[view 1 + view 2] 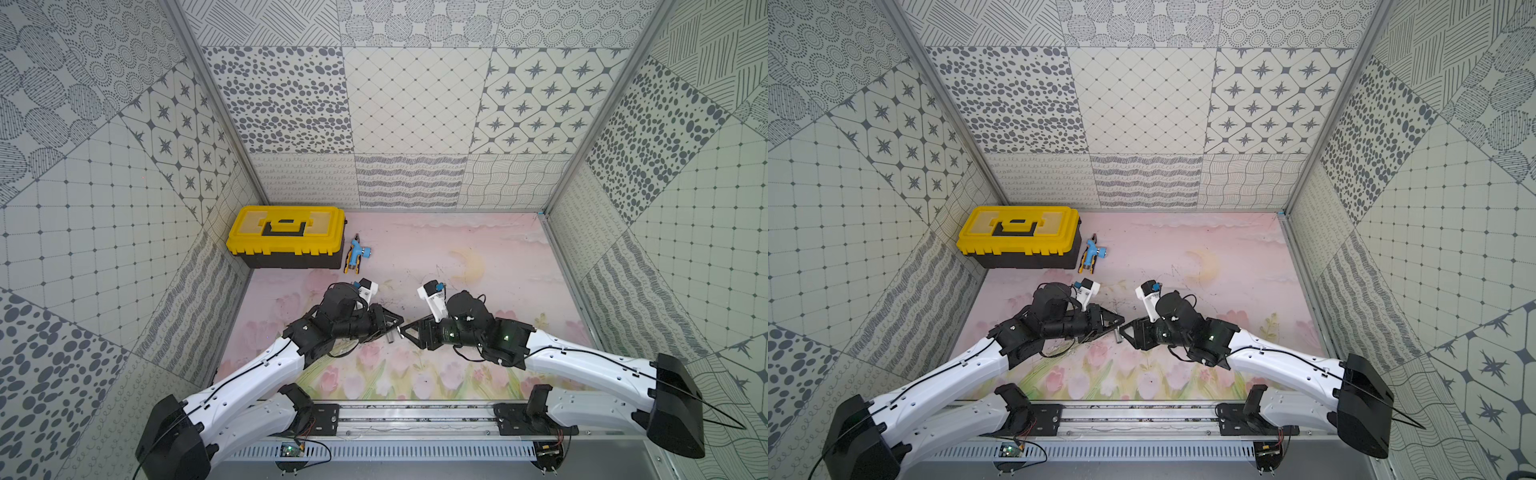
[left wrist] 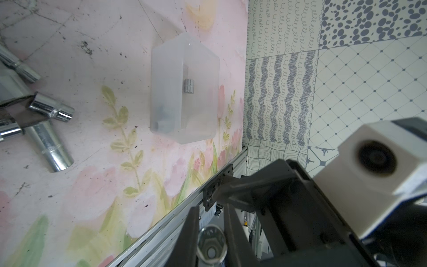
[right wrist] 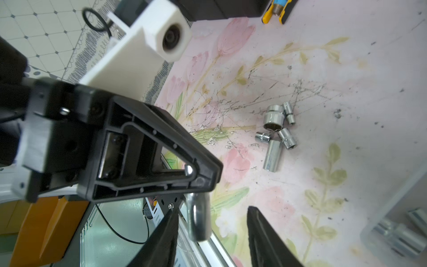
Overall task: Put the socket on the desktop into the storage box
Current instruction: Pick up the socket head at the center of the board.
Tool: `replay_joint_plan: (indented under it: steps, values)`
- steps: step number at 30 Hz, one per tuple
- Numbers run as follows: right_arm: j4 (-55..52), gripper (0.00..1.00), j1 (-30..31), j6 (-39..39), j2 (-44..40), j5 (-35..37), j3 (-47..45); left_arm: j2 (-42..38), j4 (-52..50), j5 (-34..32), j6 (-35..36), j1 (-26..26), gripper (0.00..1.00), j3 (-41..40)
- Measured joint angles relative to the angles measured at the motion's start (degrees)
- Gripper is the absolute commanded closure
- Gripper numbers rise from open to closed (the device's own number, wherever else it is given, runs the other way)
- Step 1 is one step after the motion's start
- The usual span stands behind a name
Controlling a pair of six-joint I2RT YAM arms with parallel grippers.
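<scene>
Desktop (image 3: 360,69) bears five loose sockets (image 3: 273,116).

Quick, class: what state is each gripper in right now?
Left gripper: closed on a socket.
Right gripper: open, holding nothing.

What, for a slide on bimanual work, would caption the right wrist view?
Left gripper holds a socket inside the open right gripper, loose sockets lying on the desktop beyond.
</scene>
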Motion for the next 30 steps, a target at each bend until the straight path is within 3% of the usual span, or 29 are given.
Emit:
replay_joint_plan:
  steps: [3,9,17,30]
  values:
    - [3.9,0.39,-4.8,2.3,-2.5,-6.8,-3.6,0.0,3.7,2.1,-2.0,0.9,1.00,-1.8]
    - [10.7,0.45,-5.3,5.6,-4.1,-15.6,-5.9,-0.1,11.1,5.5,-5.4,1.6,1.00,-4.2]
    - [14.2,0.52,-5.4,7.5,-2.0,-17.9,-6.1,0.0,18.6,8.9,-8.8,1.8,1.00,-5.1]
    - [15.9,0.91,-5.4,8.2,-1.5,-18.9,-6.1,-0.5,22.8,9.8,-10.6,1.8,1.00,-6.1]
